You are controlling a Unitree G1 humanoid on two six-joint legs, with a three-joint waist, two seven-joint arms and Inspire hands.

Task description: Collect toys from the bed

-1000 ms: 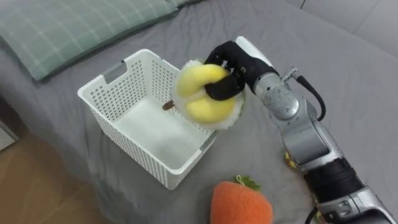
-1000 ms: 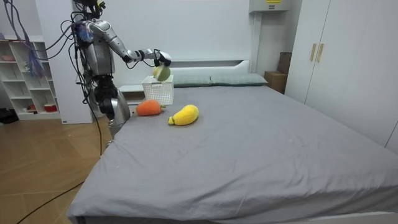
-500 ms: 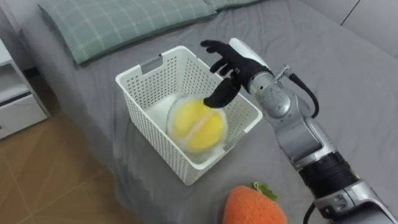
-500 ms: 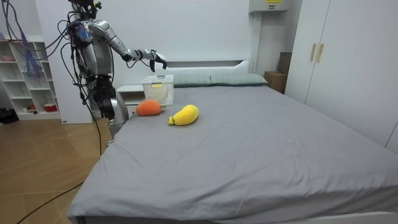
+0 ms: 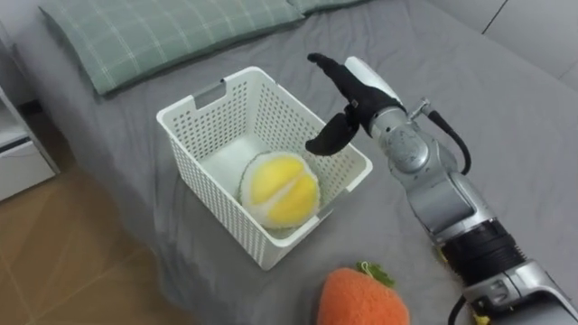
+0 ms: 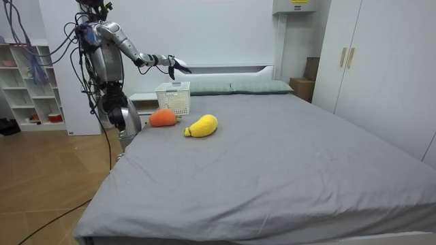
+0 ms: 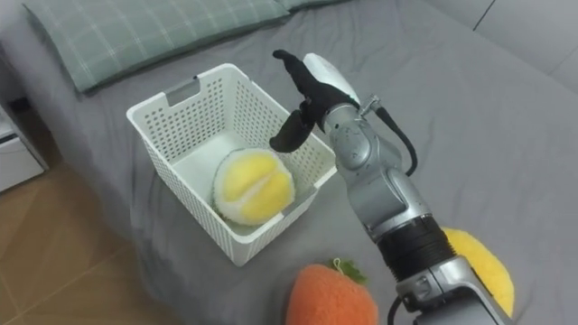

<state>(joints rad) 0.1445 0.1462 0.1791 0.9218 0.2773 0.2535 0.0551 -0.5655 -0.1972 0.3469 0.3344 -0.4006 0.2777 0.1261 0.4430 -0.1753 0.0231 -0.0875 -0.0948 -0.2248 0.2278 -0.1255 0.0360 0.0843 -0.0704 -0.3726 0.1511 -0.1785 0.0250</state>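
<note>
- Left eye view: my right robot hand [image 5: 358, 94] hovers above the far right rim of the white basket [image 5: 203, 190]. Its fingers are straight and spread, the thumb hangs down, and it holds nothing.
- A round yellow-and-white plush toy [image 5: 282, 188] lies inside the basket, against its near right wall.
- The basket sits on the grey bed [image 5: 506, 108], near a green checked pillow [image 5: 153, 32].
- An orange plush toy [image 5: 361, 298] lies on the bed near the basket's closest corner, not touching it.
- Right eye view: a yellow plush toy [image 7: 488, 262] lies on the bed, partly hidden behind my forearm.
- Room view: I stand at the bed's side on the room view's left, with my right arm stretched over the basket.
</note>
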